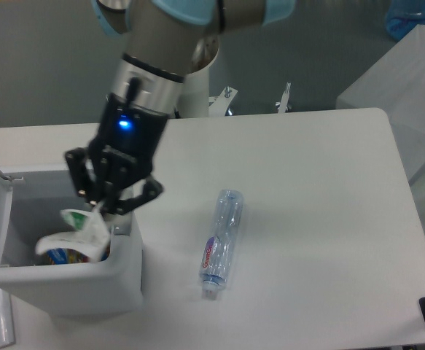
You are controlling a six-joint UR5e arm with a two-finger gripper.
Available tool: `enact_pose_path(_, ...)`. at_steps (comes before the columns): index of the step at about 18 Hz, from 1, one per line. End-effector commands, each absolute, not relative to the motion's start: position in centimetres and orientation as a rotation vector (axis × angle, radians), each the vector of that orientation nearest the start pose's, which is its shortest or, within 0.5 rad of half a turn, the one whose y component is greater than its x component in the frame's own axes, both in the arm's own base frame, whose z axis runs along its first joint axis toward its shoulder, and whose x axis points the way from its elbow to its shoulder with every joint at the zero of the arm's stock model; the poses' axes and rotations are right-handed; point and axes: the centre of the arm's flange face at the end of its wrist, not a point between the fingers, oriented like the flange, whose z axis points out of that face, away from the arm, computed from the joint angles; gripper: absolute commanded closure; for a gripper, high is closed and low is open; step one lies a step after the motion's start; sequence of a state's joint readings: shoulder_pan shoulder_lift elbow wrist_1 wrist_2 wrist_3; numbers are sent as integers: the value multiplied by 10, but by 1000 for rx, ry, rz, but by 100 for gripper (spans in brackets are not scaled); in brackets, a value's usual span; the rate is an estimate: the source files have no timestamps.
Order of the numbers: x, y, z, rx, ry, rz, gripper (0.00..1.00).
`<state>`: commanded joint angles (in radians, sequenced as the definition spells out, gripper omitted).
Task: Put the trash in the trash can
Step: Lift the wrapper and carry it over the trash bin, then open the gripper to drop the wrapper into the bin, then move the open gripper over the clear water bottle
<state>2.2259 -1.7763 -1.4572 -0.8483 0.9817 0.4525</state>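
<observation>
Tool (104, 210) at left of frame clenched on crumpled wrapper (77, 235), dangling over open trash can (128, 270): light, soft, crackly. Crushed bottle (221, 241) at centre: light, springy, slippery; best gripped mid-body.

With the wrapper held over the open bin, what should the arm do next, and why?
Probably open the gripper: the wrapper it pinches hangs above the open trash can, inside the rim, so it should drop in. The bottle remains on the table.
</observation>
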Motion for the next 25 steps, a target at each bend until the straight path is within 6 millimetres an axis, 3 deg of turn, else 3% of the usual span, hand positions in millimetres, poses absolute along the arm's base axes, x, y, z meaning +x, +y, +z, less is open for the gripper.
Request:
enact_pose_path(3,-217,595,526,-2329,-5,-208,0)
enact_pose_path(9,-217,595,531,-2321,-9,-208,0)
enact_pose_path(11,-227,595,531,-2318,-24,-199,0)
enact_pose_path(17,-330,549,520,-2312,-228,-131,0)
enact_pose_path(20,-380,536,489,-2334,-304,-127,0)
enact_pose_path(22,-418,533,444,-2372,-370,-160,0)
enact_pose_path(25,-441,534,408,-2403,-421,-198,0)
